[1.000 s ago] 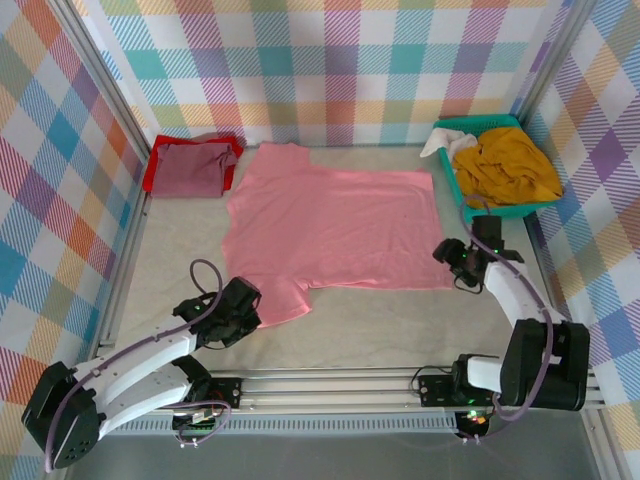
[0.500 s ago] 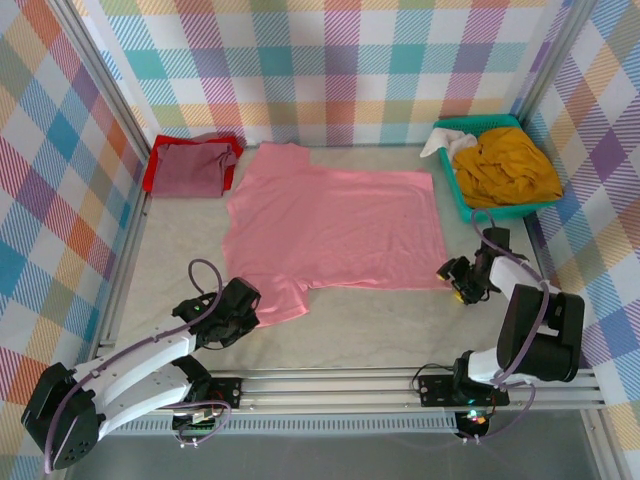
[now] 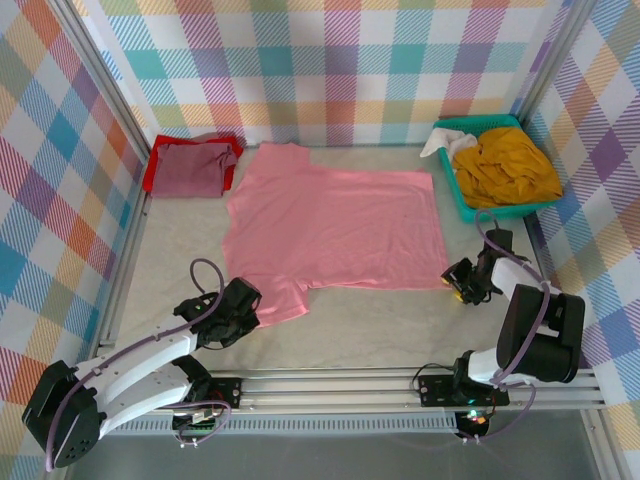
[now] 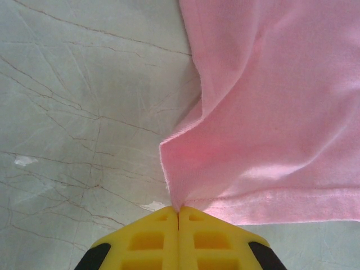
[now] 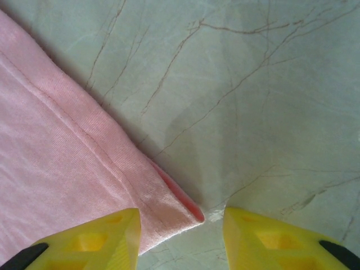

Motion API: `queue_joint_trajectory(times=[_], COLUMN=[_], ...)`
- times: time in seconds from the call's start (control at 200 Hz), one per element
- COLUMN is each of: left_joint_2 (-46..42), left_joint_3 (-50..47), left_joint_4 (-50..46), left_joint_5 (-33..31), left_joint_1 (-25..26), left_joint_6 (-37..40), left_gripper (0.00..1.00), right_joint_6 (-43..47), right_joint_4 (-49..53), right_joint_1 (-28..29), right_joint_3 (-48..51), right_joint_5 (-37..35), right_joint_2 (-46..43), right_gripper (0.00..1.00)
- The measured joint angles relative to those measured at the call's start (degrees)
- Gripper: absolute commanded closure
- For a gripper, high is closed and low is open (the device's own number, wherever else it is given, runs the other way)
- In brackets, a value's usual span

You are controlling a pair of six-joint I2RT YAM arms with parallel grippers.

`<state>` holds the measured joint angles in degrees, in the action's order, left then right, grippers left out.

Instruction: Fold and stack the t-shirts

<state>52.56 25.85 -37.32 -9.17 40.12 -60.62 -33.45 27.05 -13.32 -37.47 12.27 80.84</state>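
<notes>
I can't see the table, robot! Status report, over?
Left gripper shut on pink t-shirt sleeve. Right gripper open over its hem corner. Teal basket well aside.

Pink t-shirt (image 3: 335,225) — soft matt knit cloth; table (image 3: 400,320) — smooth, veined like stone.

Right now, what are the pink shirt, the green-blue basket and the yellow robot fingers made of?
The pink t-shirt looks like soft knit cloth, maybe cotton: matte, slightly fuzzy, with a stitched hem and floppy folds. The basket seems hard teal plastic: smooth, stiff walls. The fingers look like matte yellow plastic with moulded hollows.
</notes>
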Motion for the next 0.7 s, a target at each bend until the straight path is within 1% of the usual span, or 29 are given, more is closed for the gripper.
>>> queue_joint_trajectory(times=[0.31,0.535,0.7], left_joint_2=[1.66,1.73,2.16], left_joint_3=[0.02,0.02,0.26], left_joint_4=[0.39,0.46,0.5], left_joint_5=[0.02,0.0,-0.11], left_joint_1=[0.0,0.0,0.0], left_joint_6=[0.09,0.24,0.46], left_gripper=[1.0,1.0,1.0], right_joint_6=[-0.31,-0.46,-0.68], right_joint_4=[0.35,-1.88,-2.29], right_joint_1=[0.72,3.13,3.3], right_joint_3=[-0.85,-1.75,-1.97], right_joint_5=[-0.22,1.18,1.27], right_joint_2=[0.87,1.77,2.23], right_gripper=[0.62,0.66,0.77])
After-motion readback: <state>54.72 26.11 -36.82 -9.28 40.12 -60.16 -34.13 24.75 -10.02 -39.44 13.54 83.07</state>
